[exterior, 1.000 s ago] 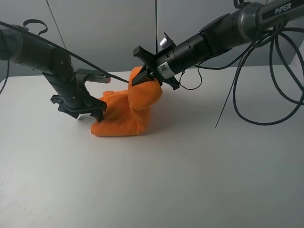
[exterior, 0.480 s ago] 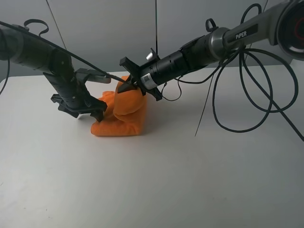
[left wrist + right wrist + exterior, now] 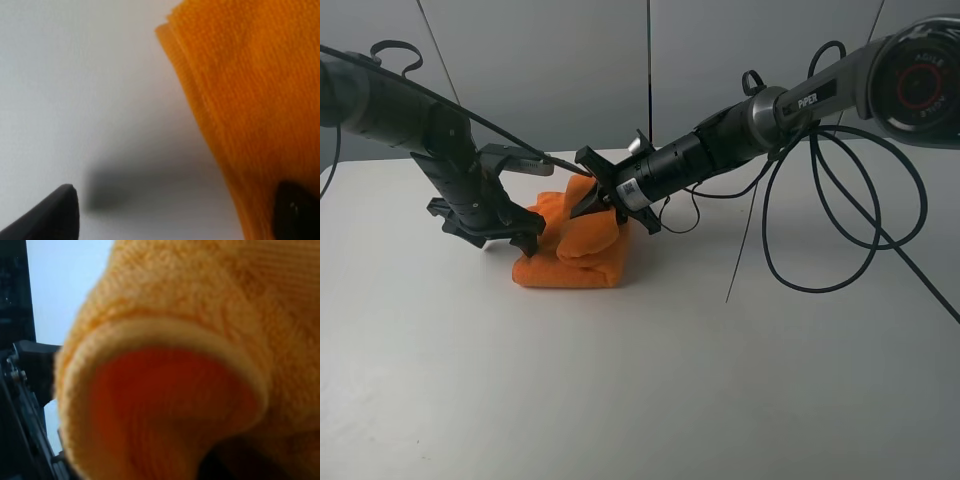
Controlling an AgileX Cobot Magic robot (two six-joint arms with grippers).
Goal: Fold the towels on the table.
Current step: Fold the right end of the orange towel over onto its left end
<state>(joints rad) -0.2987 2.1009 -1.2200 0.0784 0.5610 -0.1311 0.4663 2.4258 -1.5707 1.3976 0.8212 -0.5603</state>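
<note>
Two dark arms meet over one white desk [image 3: 720,380], which fills the lower part of the high view. The left arm [image 3: 430,140] bends down from the far left. The right arm [image 3: 740,140] reaches across the middle, with looped black cables [image 3: 820,240] hanging from it.

Between them, left of centre towards the far side of the desk, lies the orange towel [image 3: 575,262], folded into a thick bundle with a rolled hump on top. The right pincer [image 3: 592,195] pinches the upper fold of that hump; its wrist view shows mostly cloth curled into a hollow, very close and blurred. The left pincer [image 3: 528,232] sits at the bundle's left edge. Its wrist view shows the fingertips [image 3: 60,212] spread wide, one over bare desk, the other at the towel's stacked layers.
</note>
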